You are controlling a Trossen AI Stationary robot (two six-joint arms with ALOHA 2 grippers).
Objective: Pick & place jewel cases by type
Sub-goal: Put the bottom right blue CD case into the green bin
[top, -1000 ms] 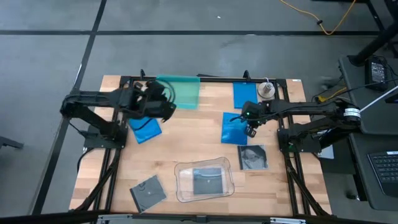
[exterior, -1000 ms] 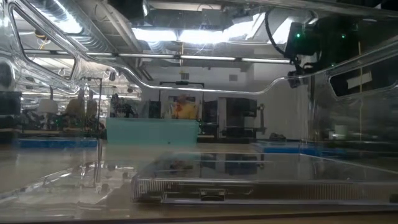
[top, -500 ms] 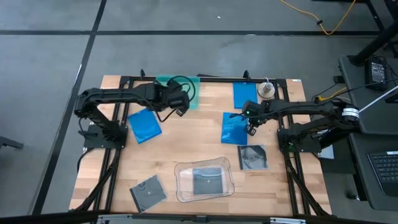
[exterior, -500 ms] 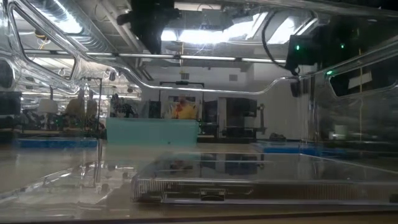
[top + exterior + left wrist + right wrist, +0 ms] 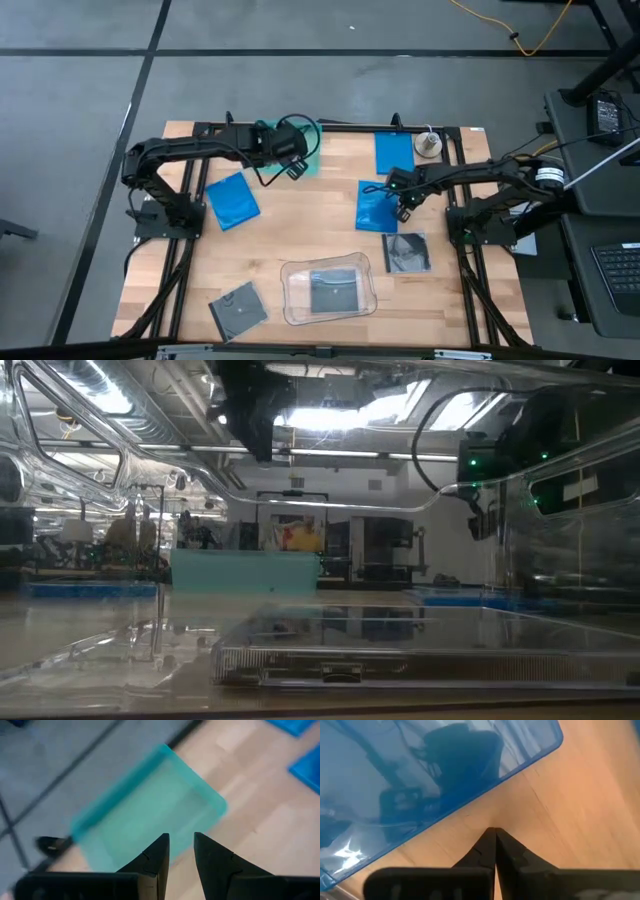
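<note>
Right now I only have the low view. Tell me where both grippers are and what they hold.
Observer: The left gripper hangs over the teal tray at the table's far edge, fingers slightly apart, empty.
Operator: Now the right one.
Observer: The right gripper is shut on nothing, over bare wood just beside a blue jewel case.
Operator: Count the blue cases.
Observer: Three: that one, a second blue case on the left side, and a third blue case at the far edge.

the wooden tabletop (image 5: 300, 230) carries three blue jewel cases (image 5: 233, 201) (image 5: 376, 207) (image 5: 394, 152), two dark jewel cases (image 5: 238, 309) (image 5: 407, 252), a teal tray (image 5: 312, 160) at the far edge, and a clear tray (image 5: 330, 291).
</note>
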